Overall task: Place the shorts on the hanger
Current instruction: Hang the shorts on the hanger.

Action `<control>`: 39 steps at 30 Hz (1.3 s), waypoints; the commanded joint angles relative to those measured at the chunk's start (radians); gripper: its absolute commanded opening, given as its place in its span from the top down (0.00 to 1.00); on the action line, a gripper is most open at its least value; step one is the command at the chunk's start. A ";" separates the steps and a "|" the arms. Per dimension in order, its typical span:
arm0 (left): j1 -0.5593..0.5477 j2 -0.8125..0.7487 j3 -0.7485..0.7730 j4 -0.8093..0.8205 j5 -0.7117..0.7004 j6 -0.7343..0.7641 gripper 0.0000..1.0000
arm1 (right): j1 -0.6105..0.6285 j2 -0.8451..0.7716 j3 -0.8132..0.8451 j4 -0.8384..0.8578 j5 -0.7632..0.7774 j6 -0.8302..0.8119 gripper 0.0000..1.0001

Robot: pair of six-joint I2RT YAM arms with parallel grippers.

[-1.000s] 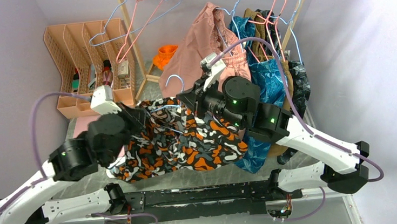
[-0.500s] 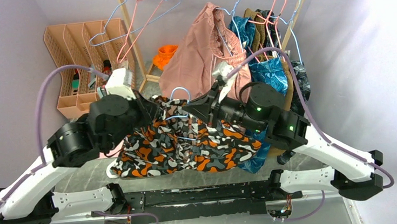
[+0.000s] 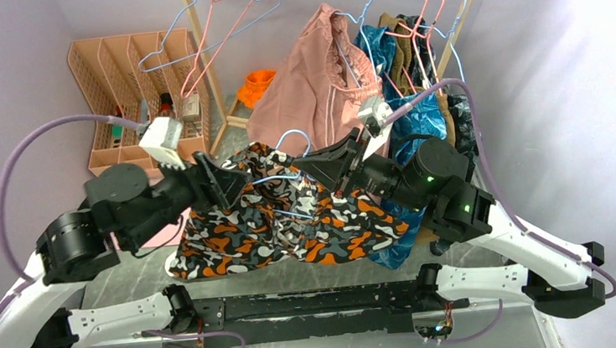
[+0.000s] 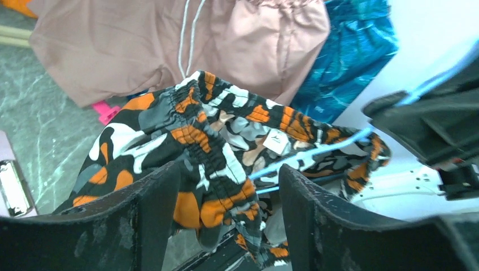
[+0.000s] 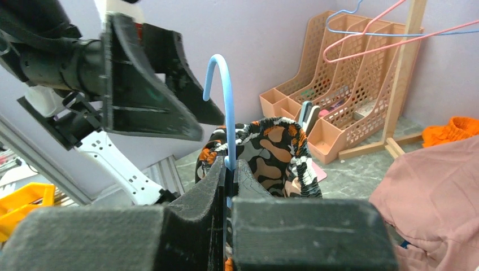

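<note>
On the top camera I see the shorts hanging bunched mid-scene between my two arms. The hanger has its wire running through them and its blue hook rising at their far edge, with the left gripper at their left and the right gripper at the hook's base. On the left wrist camera my fingers stand well apart, gripping nothing, with the elastic waistband just beyond the gap and a blue wire crossing the fabric to the right. On the right wrist camera the jaws are pressed together on the hanger's neck just under the hook, with the shorts draped right behind.
</note>
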 commanded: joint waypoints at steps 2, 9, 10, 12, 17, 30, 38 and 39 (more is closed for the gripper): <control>0.002 -0.113 -0.061 0.142 0.062 0.105 0.27 | -0.005 -0.028 -0.010 0.034 0.072 -0.017 1.00; 0.002 -0.220 -0.151 0.277 0.115 0.384 0.21 | -0.004 -0.071 -0.033 0.033 0.061 -0.045 1.00; 0.002 -0.220 -0.156 0.292 0.140 0.436 0.20 | -0.004 -0.079 -0.035 0.034 0.043 -0.049 1.00; 0.002 -0.209 -0.151 0.300 0.209 0.548 0.17 | -0.004 -0.086 -0.027 0.012 0.000 -0.061 1.00; 0.002 -0.143 -0.114 0.270 0.406 0.749 0.13 | -0.004 -0.088 0.012 -0.060 -0.123 -0.090 1.00; 0.002 0.074 -0.022 0.171 0.741 0.837 0.18 | -0.004 -0.105 0.005 -0.080 -0.173 -0.111 1.00; 0.002 0.112 -0.024 0.226 0.771 0.814 0.36 | -0.004 -0.094 -0.004 -0.055 -0.191 -0.115 1.00; 0.002 0.118 -0.023 0.225 0.762 0.816 0.41 | -0.004 -0.091 -0.003 -0.053 -0.196 -0.115 1.00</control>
